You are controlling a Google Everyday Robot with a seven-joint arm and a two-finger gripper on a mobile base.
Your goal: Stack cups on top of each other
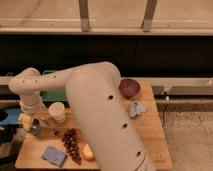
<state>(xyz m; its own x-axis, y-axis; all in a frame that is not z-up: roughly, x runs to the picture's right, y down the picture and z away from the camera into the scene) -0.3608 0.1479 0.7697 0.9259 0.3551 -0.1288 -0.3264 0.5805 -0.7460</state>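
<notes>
A small shiny dark metal cup [36,128] sits near the left edge of the wooden table [150,135]. A slightly larger pale plastic cup [57,111] stands upright just to its right. My gripper [31,121] is low over the table's left end, right at the metal cup, with something yellowish beside it. My big white arm [100,115] sweeps across the middle of the view and hides part of the table.
A wide purple bowl [129,87] stands at the back right. A bunch of dark grapes [71,144], a blue sponge [53,155] and an orange fruit [88,152] lie at the front. A crumpled pale-blue object [136,109] lies right of the arm. A green item [50,93] is at the back left.
</notes>
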